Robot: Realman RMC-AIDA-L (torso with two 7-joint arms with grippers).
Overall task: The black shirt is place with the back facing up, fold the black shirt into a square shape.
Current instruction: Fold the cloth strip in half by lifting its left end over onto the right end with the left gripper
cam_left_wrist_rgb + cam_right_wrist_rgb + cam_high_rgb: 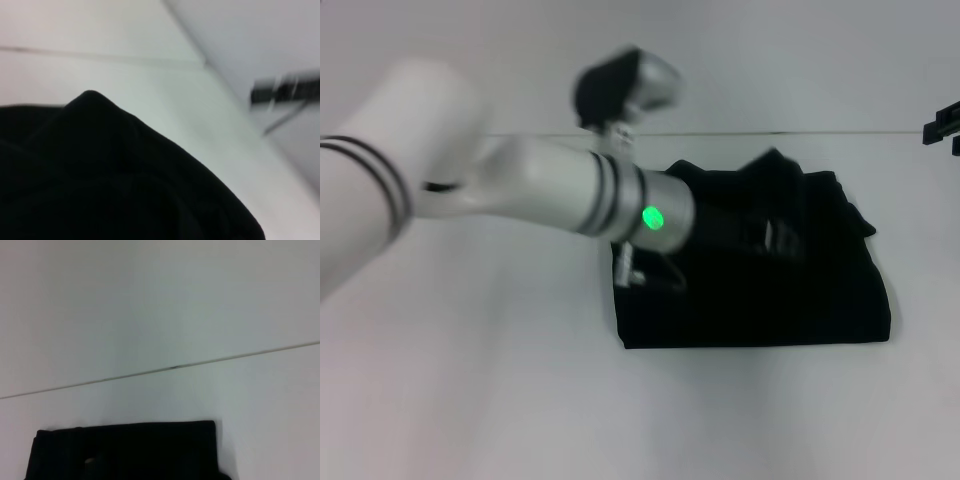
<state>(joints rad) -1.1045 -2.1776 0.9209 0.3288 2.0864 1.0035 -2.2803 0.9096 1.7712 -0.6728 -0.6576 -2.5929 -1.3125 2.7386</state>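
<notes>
1. My left gripper (760, 235) is out over the middle of the black shirt (760, 300), black against black. It is clamped on cloth. A raised peak of fabric sits right at it, so it looks to be carrying a fold.
2. My left wrist view shows a humped mound of the shirt (115, 185) close up, with pale table (165, 90) beyond and part of a dark gripper at the right edge.
3. My right gripper (942, 130) is parked well off at the far right edge, away from the shirt. Only a sliver shows, so I can't tell its state.
4. Shirt lies centre-right on the white table (470, 380), near my front.
5. Progress: looks far along. The shirt is already a compact, layered, roughly rectangular block; no sleeves spread out.
6. Left to do, as I judge: the far edge is lumpy and one corner bulges at the far right, so flatten the last fold and square it.
7. Look: plain black, soft, thick stack, near edge straight and clean (125, 440). No lettering visible.
</notes>
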